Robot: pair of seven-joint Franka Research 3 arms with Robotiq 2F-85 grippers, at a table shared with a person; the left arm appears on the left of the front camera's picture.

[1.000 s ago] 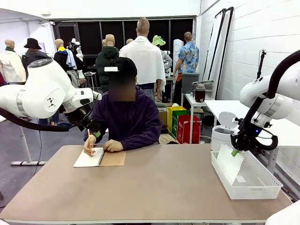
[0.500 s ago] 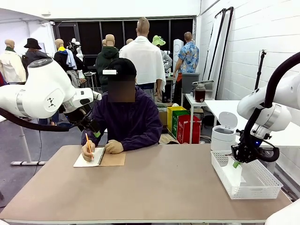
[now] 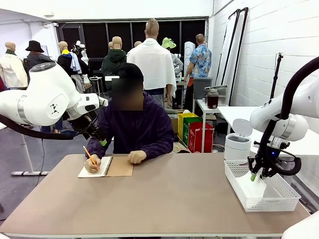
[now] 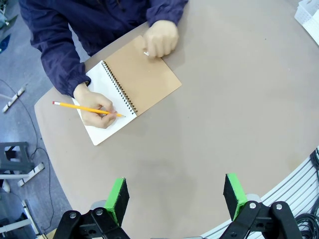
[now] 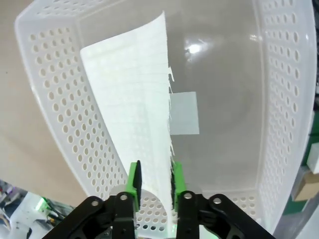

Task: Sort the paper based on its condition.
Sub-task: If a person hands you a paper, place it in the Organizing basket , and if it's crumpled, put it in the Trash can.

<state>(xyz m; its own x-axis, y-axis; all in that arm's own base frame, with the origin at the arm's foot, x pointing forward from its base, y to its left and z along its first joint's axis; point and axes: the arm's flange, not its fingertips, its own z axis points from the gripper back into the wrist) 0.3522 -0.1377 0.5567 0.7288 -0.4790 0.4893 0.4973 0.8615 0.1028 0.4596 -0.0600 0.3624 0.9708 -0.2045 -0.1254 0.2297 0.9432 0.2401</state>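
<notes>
1. Paper [image 5: 134, 114] is going down. A second ago the right gripper [image 3: 255, 175] was holding the sheet above the rim of the basket [image 3: 239, 193] at the table's 3 o'clock, and now it is sinking inside.
2. Its fingers are still pinching the sheet's bottom edge, almost closed on it, so the drop is probably nearing its end, with only the release remaining.
3. The right wrist view is adding what the front view is missing: the sheet is leaning towards the holed wall at 9 o'clock, uncrumpled, with one ragged edge.
4. The left wrist view is showing the left gripper [image 4: 174, 191] hanging wide open and empty over bare table, while a hand [image 4: 97, 107] is writing with a pencil [image 4: 75, 105] in the notebook [image 4: 144, 79] at 11 o'clock.
</notes>
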